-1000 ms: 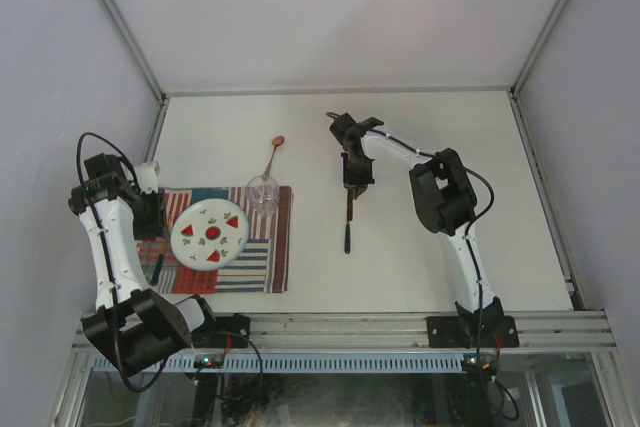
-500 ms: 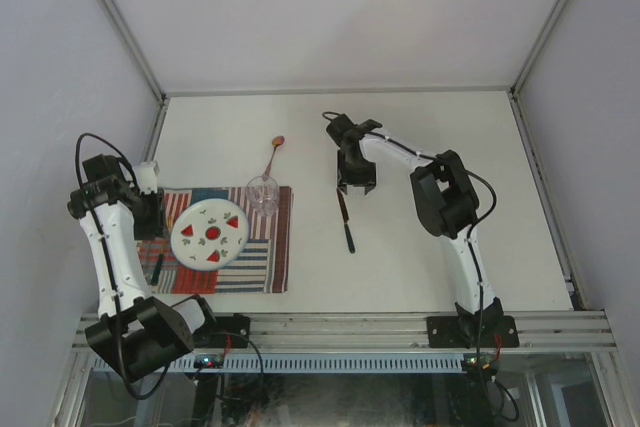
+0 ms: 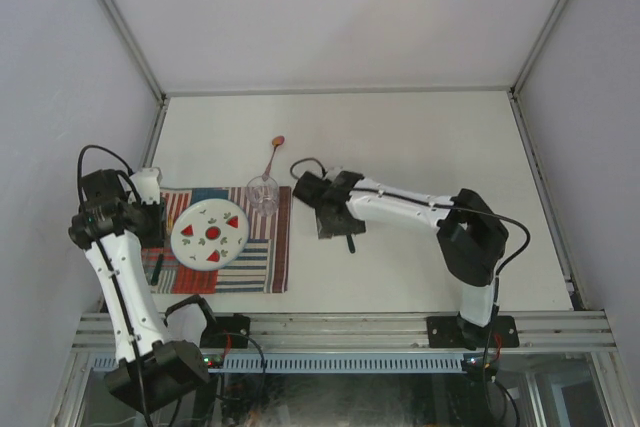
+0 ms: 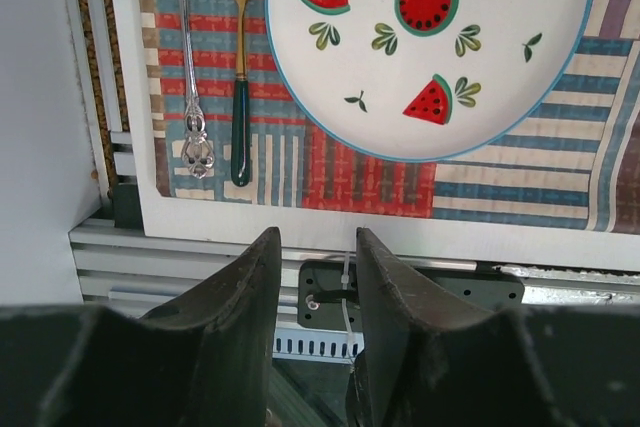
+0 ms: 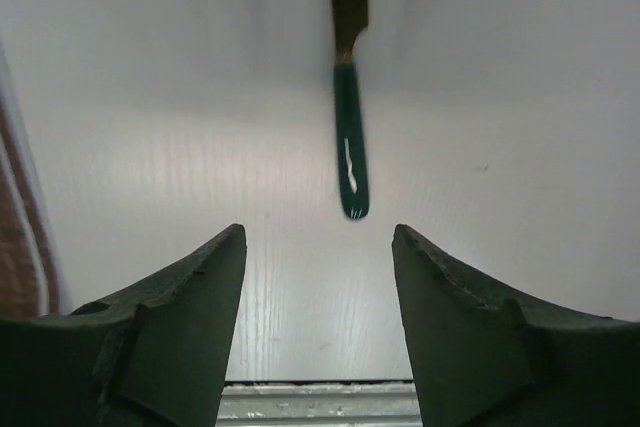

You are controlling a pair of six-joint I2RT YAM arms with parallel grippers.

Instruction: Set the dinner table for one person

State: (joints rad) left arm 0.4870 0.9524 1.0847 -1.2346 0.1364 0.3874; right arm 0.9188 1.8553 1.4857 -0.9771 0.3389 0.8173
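The dinner table (image 3: 420, 147) carries a striped placemat (image 3: 275, 257) with a watermelon plate (image 3: 210, 234) on it. A gold fork with a green handle (image 4: 240, 77) and a silver fork (image 4: 190, 57) lie left of the plate (image 4: 430, 67). A clear glass (image 3: 263, 194) stands at the mat's far right corner. A green-handled knife (image 5: 350, 167) lies on the bare table, right of the mat. My right gripper (image 5: 318, 232) hovers open just short of its handle end (image 3: 350, 243). My left gripper (image 4: 315, 237) is open and empty over the mat's left end.
A thin spoon with a reddish bowl (image 3: 273, 154) lies on the table beyond the glass. The aluminium rail (image 3: 350, 327) runs along the near edge. The placemat's edge (image 5: 15, 247) shows at the left of the right wrist view.
The right gripper opened and let go of the knife, which stays on the table. That arm swung left and toward the near edge. The left arm shifted slightly.
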